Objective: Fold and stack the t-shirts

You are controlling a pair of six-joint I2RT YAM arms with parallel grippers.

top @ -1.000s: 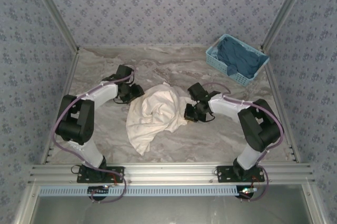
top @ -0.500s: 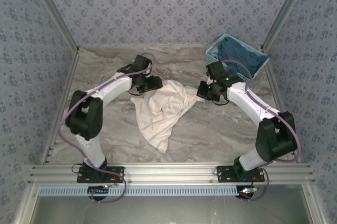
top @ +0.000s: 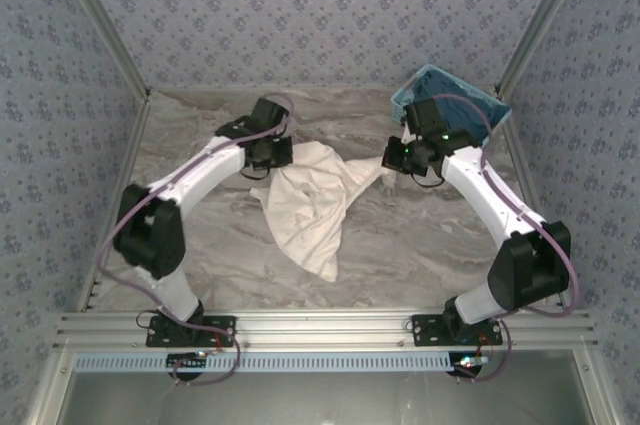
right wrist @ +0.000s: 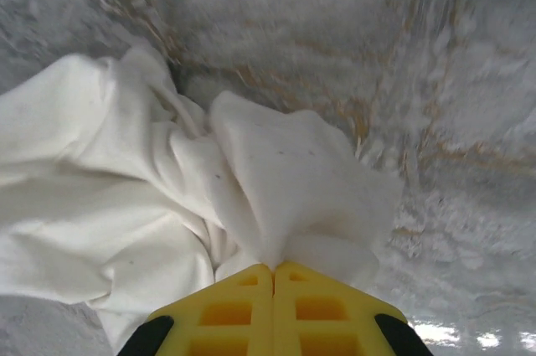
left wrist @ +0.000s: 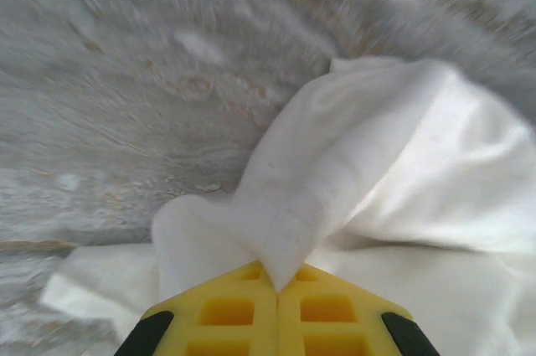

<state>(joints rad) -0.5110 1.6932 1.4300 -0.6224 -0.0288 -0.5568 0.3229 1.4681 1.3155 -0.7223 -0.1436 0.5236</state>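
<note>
Frankly, barely begun: the shirt (top: pixel 312 195) lies crumpled and unfolded at mid-frame on the table (top: pixel 420 245), with nothing stacked. My left gripper (top: pixel 287 155) pinches a fold at its upper-left corner and my right gripper (top: pixel 388 162) another at the upper right, both clamped tight on cloth. Its top edge runs left to right between them. Its long axis trails down to a point at lower centre.

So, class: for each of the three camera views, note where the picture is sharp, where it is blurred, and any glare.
Top external: evenly lit and mostly sharp, but the left arm is blurred, no hard shadows. Left wrist: the table is streaked with blur, while the t-shirt is soft-edged but readable. Right wrist: the table is smeared here too, with small bright glints at the lower right.
</note>
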